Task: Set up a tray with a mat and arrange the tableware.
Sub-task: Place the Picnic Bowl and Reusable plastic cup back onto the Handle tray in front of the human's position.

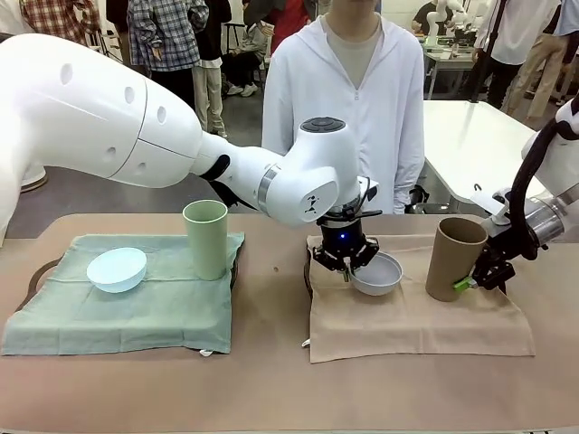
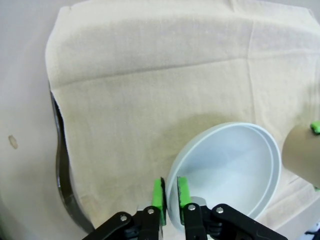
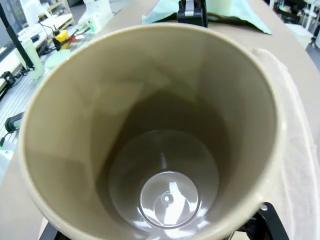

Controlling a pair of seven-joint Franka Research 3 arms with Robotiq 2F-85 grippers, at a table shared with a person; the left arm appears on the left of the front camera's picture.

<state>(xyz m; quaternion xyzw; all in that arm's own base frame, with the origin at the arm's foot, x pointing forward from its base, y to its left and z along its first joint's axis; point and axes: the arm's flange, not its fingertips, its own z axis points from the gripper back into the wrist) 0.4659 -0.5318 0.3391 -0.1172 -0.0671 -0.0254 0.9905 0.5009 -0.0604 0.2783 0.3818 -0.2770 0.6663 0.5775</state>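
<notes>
My left gripper reaches across to the tan mat and is shut on the near rim of the greyish white bowl, which is tilted. In the left wrist view its green pads pinch that bowl's rim. The tan brown tumbler stands on the same mat, and my right gripper is low at its right side, one green pad against the wall. The right wrist view looks down into the tumbler; the jaws' width does not show. A pale blue bowl and a light green tumbler sit on the green mat.
Dark tray rims show beside both mats: the left tray and the right tray. A person in a white hooded top stands at the far edge. Bare tabletop lies between the mats and along the front.
</notes>
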